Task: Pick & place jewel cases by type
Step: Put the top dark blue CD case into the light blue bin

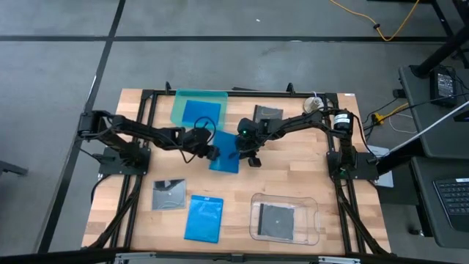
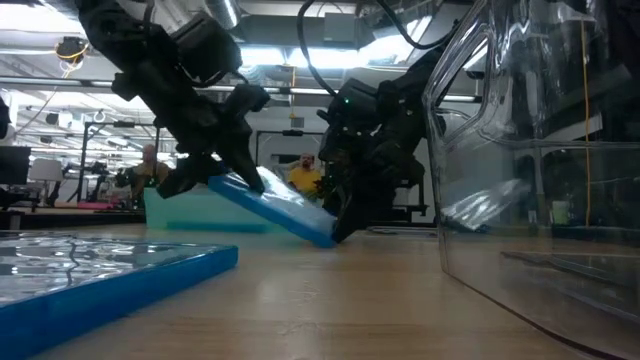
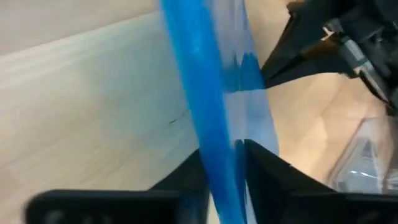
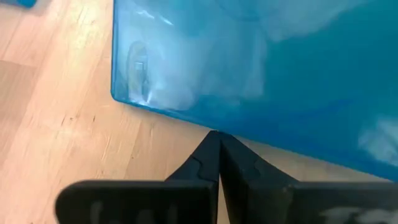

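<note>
Worktop [image 1: 293, 183]: pale wood, black frame round it, grey floor beyond.
Left gripper [image 1: 212, 152]: at mid-worktop, jaws narrowed onto one edge of a blue jewel case [image 1: 226, 152], fingers [image 3: 264, 165] either side of the blue rim in the left wrist view.
Held case: tilted, far edge down on the wood, gripped edge lifted clear, as the low view shows.
Right gripper [image 1: 251, 156]: at the opposite edge of that case, jaws pressed fully together, tips tucked at the low edge; propping rather than holding, by the look of it.
Teal tray [image 1: 199, 107]: just beyond both jaws, one blue case [image 1: 201, 112] already inside.
Clear tray [image 1: 286, 218]: well apart, one dark disc case [image 1: 278, 220] in it.
Loose cases: blue [image 1: 204, 218], dark [image 1: 169, 194], dark [image 1: 267, 114].
Step in hand: securing the pick of the second blue case.
Next move calls for: firm pinch, lift clear, carry to the teal tray; right arm must back off first.
</note>
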